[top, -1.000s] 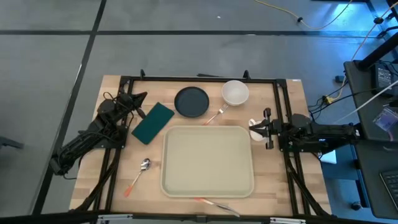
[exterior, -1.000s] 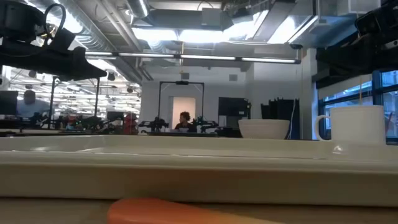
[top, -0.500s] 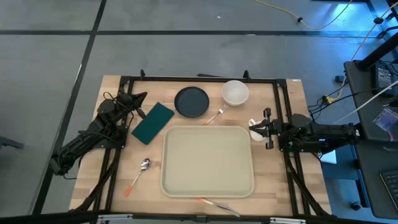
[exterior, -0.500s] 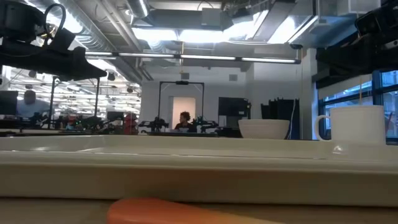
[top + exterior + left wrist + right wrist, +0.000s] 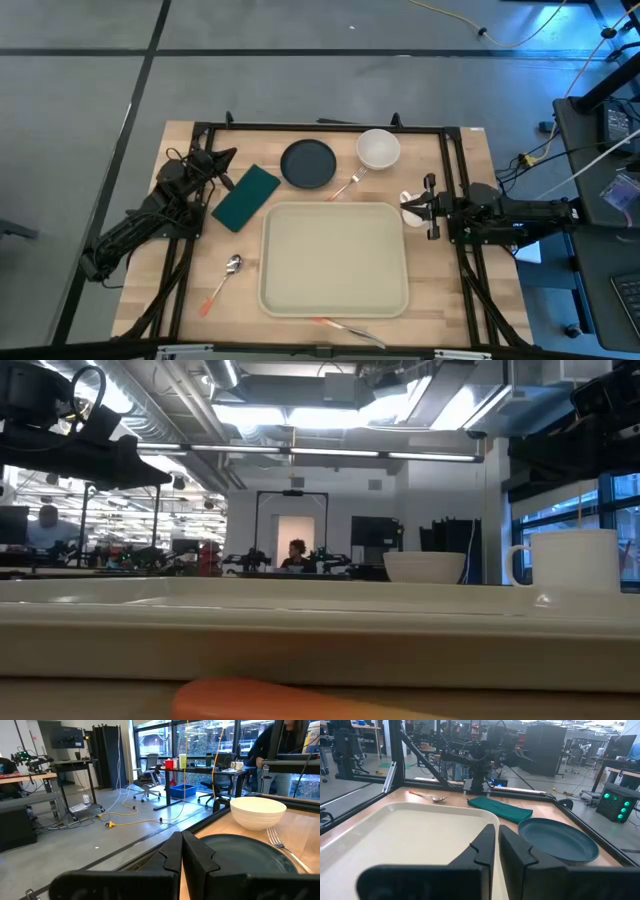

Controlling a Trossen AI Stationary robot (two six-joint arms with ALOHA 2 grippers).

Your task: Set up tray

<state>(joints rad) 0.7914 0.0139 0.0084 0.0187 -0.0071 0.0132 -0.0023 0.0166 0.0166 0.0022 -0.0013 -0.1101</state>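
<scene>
Two arms wait at opposite edges of the table (image 5: 190, 290), neither holding anything. The left gripper (image 5: 222, 158) sits near the far left corner, its fingers (image 5: 172, 851) pressed together, just beside the green napkin (image 5: 246, 196). The right gripper (image 5: 412, 208) rests at the right edge, fingers (image 5: 485, 845) nearly touching and clenched on nothing, its tips close to the tray's right rim with a white mug (image 5: 575, 560) just beside them. The tray (image 5: 335, 258), beige and bare, lies flat in the middle of the table toward the near edge. Along the far edge stand a dark plate (image 5: 308, 163) and a white bowl (image 5: 378, 148), with a fork (image 5: 343, 187) lying between them and the tray. A spoon (image 5: 224, 278) lies left of the tray, and another orange-handled utensil (image 5: 345, 327) lies at the near edge.
</scene>
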